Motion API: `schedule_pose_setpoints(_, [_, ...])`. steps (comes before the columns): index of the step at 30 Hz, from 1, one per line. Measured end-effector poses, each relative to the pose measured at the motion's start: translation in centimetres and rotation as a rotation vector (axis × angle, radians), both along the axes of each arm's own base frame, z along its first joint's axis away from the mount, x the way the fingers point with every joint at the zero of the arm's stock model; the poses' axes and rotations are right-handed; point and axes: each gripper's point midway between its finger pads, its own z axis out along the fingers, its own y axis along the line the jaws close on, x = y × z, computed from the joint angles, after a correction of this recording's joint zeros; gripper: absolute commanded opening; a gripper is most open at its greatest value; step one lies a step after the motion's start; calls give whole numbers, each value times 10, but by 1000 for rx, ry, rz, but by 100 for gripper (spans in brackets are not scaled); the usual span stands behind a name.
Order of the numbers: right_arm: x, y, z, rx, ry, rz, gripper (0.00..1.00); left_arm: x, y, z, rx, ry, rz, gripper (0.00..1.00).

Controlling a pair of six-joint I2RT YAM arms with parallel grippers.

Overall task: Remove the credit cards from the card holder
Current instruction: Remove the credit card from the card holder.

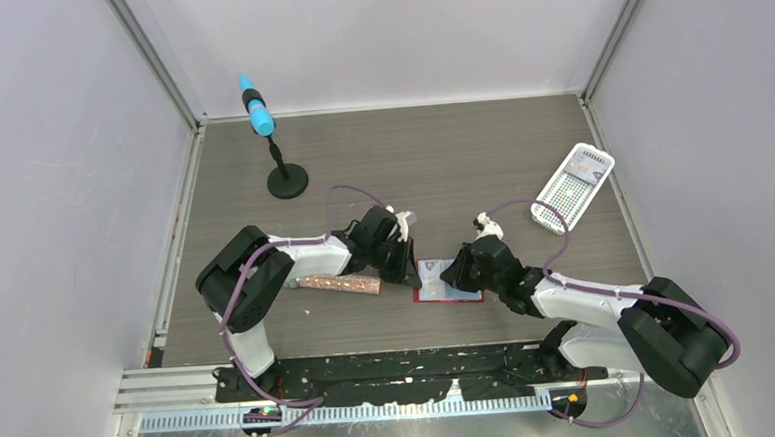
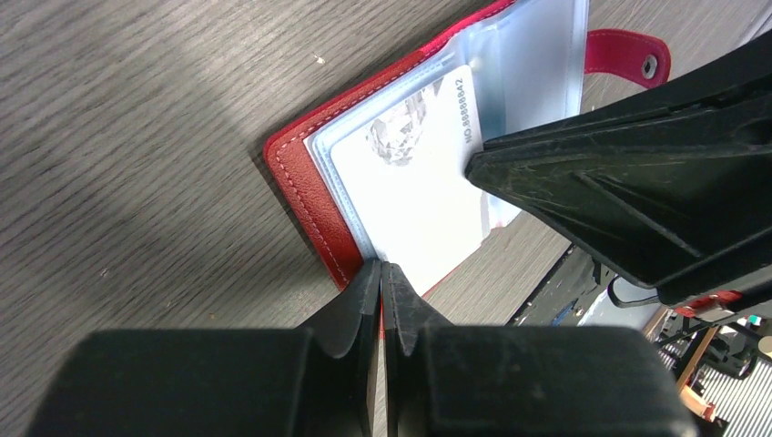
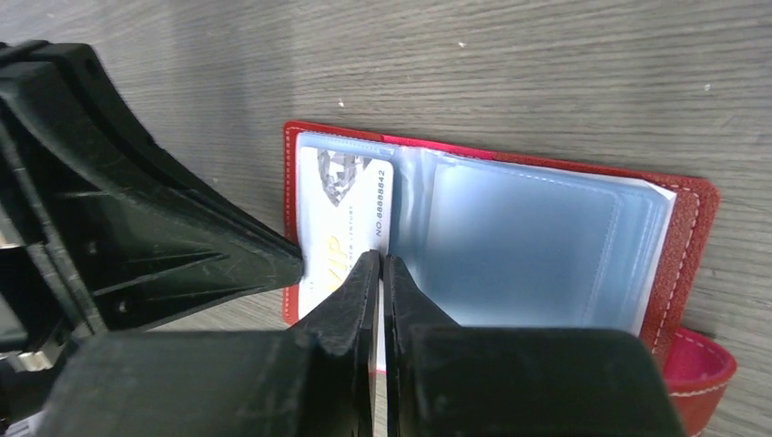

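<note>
The card holder point(image 1: 445, 281), a red wallet, lies open on the table between my grippers. Its light blue pockets point(image 3: 537, 246) face up. A white credit card point(image 2: 419, 191) with a diamond print and a number sits in the left-hand pocket and also shows in the right wrist view point(image 3: 350, 209). My left gripper point(image 2: 382, 266) is shut, its tips touching the wallet's near edge by the card. My right gripper point(image 3: 381, 258) is shut, its tips on the card's inner edge beside the blue pockets. Whether either grips anything is not visible.
A glittery pink-brown tube point(image 1: 339, 283) lies left of the wallet under the left arm. A white perforated basket point(image 1: 573, 186) stands at the back right with a pale flat thing in it. A black stand point(image 1: 286, 181) with a blue top is at the back left. The wallet's red strap point(image 3: 696, 373) sticks out.
</note>
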Motion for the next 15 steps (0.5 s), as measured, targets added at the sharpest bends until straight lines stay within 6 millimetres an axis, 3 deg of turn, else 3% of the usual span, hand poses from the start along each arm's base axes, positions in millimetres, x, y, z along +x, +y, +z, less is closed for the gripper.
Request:
schedule_pose_setpoints(6, [-1, -2, 13, 75, -42, 9, 5, 0, 0, -1, 4, 5, 0, 5])
schedule_pose_setpoints(15, [-1, -15, 15, 131, -35, 23, 7, 0, 0, -1, 2, 5, -1, 5])
